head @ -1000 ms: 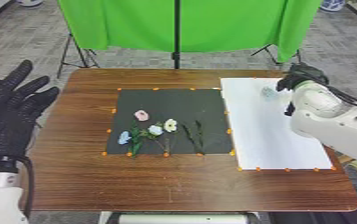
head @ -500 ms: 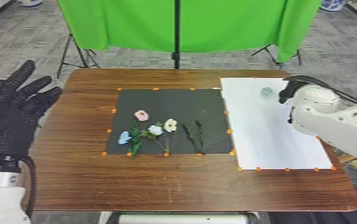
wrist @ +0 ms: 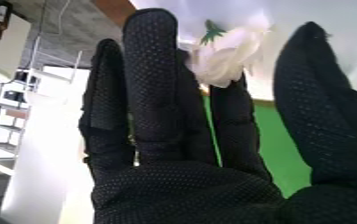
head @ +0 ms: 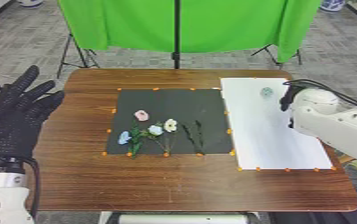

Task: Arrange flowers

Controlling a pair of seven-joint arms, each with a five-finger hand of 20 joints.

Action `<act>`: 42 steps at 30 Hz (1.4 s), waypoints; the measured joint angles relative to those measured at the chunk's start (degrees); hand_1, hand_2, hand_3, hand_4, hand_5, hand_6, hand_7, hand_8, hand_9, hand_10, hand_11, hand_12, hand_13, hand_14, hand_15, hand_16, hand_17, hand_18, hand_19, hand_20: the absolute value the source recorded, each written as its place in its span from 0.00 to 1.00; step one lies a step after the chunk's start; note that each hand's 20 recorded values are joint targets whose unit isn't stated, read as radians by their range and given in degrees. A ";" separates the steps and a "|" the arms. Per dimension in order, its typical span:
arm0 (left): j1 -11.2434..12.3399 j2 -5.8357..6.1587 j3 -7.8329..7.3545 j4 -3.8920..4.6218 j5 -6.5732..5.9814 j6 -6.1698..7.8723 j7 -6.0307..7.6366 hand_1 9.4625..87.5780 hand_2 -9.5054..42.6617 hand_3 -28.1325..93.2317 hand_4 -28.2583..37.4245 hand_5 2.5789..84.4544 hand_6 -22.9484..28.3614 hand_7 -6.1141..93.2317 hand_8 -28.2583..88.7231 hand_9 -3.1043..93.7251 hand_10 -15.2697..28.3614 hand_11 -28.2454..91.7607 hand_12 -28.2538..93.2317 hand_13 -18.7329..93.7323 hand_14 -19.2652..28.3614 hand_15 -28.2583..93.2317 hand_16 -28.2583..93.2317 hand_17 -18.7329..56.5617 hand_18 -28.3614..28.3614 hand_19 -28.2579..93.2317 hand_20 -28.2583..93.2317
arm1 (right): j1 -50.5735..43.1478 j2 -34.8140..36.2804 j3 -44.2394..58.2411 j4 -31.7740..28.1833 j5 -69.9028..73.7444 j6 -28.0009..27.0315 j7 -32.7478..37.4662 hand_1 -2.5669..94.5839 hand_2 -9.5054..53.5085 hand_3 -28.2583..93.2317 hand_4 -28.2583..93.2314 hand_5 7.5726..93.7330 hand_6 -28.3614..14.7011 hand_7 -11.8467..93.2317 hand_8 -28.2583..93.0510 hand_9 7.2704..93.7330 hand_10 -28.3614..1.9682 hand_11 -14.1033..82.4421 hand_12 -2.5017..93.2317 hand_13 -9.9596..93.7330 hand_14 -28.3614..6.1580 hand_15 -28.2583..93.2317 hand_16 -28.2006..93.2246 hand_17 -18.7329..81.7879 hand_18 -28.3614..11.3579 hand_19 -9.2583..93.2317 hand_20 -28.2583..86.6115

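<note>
The right hand (head: 286, 100) is above the right edge of the white sheet (head: 277, 135), fingers extended and thumb set wide apart; a pale flower (wrist: 223, 57) is adjacent to the fingers, contact undetermined. The left hand (head: 13, 122) is raised at the table's left side, fingers straight and spread, holding nothing. Pink (head: 141, 115), blue (head: 125, 137) and cream (head: 171, 125) flowers lie on the black mat (head: 157, 100).

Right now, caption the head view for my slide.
Flowers on a dark sheet, the robot's right hand over the white sheet alongside.
</note>
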 measured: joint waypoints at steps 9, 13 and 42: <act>-0.58 -0.54 0.29 0.17 0.04 -0.03 -0.59 0.12 0.33 0.86 0.00 0.36 0.58 0.18 0.17 0.33 0.77 0.44 0.33 0.37 0.98 0.68 0.15 0.13 0.92 0.70 0.33 | -0.60 -0.10 -2.16 -0.06 -4.60 2.28 -0.43 0.58 0.00 0.81 0.00 0.75 0.75 0.43 0.21 0.93 0.78 0.24 0.35 0.87 0.80 0.68 0.43 0.55 0.33 0.94 0.33; -0.69 -0.75 0.47 0.46 0.01 -0.03 -0.87 0.12 0.34 0.86 0.00 0.36 0.58 0.18 0.17 0.33 0.77 0.44 0.33 0.37 0.98 0.68 0.15 0.13 0.92 0.70 0.33 | -1.76 0.30 -1.86 -1.09 -5.90 3.75 -0.64 0.59 0.00 0.81 0.00 0.80 0.76 0.44 0.22 0.97 0.81 0.25 0.37 0.89 0.82 0.68 0.43 0.57 0.35 0.95 0.33; -0.52 -1.50 0.38 1.08 -0.20 0.04 -1.88 0.12 0.33 0.86 0.00 0.36 0.58 0.17 0.17 0.33 0.77 0.44 0.33 0.37 0.97 0.67 0.15 0.14 0.92 0.70 0.33 | 7.34 1.25 -12.40 -14.07 -11.70 28.26 -6.53 0.61 0.00 0.85 0.00 0.86 0.70 0.41 0.26 1.00 0.81 0.28 0.40 0.92 0.84 0.70 0.43 0.59 0.32 0.98 0.34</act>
